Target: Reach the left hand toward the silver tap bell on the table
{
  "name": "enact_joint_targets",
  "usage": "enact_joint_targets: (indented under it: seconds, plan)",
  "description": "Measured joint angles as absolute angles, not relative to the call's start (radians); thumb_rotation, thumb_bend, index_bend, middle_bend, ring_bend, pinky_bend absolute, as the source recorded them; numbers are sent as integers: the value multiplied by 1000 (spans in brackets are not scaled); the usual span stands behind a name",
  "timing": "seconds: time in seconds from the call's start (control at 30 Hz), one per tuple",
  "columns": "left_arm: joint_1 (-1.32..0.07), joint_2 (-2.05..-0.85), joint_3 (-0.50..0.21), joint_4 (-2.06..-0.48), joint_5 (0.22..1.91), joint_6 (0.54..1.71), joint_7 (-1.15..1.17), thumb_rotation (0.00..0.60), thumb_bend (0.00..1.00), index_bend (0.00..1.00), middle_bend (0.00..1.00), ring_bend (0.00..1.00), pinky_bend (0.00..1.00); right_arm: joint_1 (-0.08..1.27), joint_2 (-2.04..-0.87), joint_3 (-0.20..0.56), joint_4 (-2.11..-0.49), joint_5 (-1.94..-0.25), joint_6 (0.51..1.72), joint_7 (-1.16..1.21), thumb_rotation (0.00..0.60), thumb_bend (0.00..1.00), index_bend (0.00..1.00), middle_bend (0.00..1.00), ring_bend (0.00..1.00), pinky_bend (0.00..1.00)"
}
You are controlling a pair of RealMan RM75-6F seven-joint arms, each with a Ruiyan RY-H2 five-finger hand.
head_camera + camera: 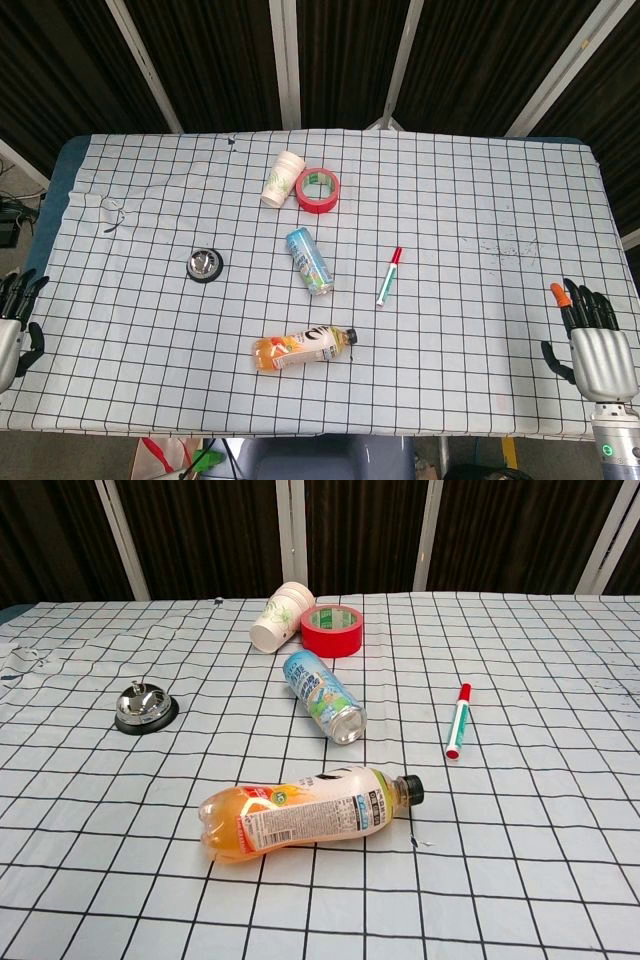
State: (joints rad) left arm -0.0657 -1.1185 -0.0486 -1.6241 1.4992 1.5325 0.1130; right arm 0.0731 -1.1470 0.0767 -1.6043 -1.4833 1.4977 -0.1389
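The silver tap bell (204, 265) (143, 707) stands on a black base on the left half of the checked tablecloth. My left hand (14, 318) hovers at the table's left edge, well to the left of the bell and nearer me, fingers apart and empty. At the right edge, my right hand (595, 340) is also empty with its fingers spread; one fingertip is orange. The chest view shows neither hand.
An orange juice bottle (303, 348) (305, 811) lies near the front. A blue can (309, 260) (323, 695) lies in the middle, a marker (389, 276) (458, 720) right of it. A paper cup (282, 178) (280, 616) and red tape roll (317, 189) (332, 629) sit behind.
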Motion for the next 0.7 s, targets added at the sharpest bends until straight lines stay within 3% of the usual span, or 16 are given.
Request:
enact_joint_targets:
  seconds: [0.7]
  plan:
    - [-87, -1129, -44, -1620, 1500, 1491, 131, 600, 1000, 118, 38, 0, 51, 60, -1137, 72, -1609, -1489, 1512, -131, 600, 389, 87, 5, 19, 95]
